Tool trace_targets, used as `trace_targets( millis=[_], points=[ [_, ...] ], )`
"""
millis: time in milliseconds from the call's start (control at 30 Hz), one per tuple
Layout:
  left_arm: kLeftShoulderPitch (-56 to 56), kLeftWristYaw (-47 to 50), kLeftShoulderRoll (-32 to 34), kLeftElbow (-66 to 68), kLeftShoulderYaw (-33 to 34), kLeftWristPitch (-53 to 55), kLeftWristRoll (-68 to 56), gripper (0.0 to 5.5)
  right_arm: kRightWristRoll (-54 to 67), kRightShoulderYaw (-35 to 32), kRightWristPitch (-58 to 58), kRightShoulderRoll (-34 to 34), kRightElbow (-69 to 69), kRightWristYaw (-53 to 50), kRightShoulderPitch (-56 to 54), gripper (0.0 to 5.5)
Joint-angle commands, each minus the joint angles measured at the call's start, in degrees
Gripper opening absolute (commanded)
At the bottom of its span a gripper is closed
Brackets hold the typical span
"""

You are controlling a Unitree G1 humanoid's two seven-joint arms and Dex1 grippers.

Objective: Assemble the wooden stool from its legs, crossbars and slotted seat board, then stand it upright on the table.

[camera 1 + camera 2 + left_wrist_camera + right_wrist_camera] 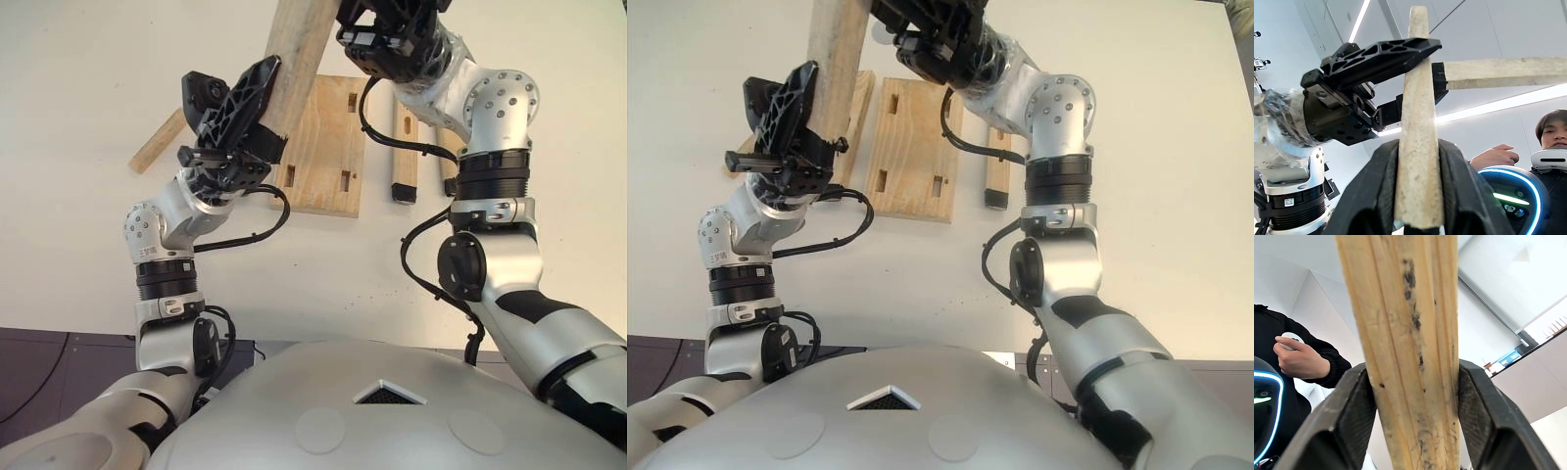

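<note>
Early stage by the look of it: nothing joined to the board, nothing standing on the white table [549, 245]. Flat on that table, between the two arms: slotted seat board [328, 142], visible slots empty. Up in the air, lined up over the board's left side and slightly tilted: wooden leg [297, 49], top out of frame. Jutting sideways from beside it, up near the right gripper: second wooden piece [1508, 73]. Cannot tell whether pegged into the leg or merely behind it. Loose on the table just right of the board: black-capped leg [404, 147]. Loose to the board's left, partly hidden behind the left arm's pincer: another stick [157, 142].

Low on the wooden leg: left gripper [1419, 149], clenched. Higher up, on what looks like the same leg: right gripper [1413, 368], clamped, one finger either side.

Probably left to do: nearly everything. Legs into slots, crossbars in, flip, stand upright.

Room: plenty of bare table to the right of the board and nearer than it, likely enough for the flip. Near edge close below the arms, so better to keep parts forward. Loose pieces close by on both sides of the board, so some risk of knocking them when lowering the leg. Far right corner of the table well apart from the parts.
</note>
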Motion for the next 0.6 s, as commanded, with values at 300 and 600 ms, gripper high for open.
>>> trace_targets(
  millis=[300, 600],
  points=[
    [0.34, 6.08, 0.46, 0.78, 1.41, -2.04, 0.13, 2.04, 1.71, -3.22, 1.54, 1.67, 0.11, -0.85, -1.61, 2.18],
    [0.52, 10.09, 4.85, 4.77, 9.19, -14.48, 8.04, 3.31, -8.66, -0.88, -6.97, -5.15, -3.47, -2.19, 2.65, 2.18]
  ],
)
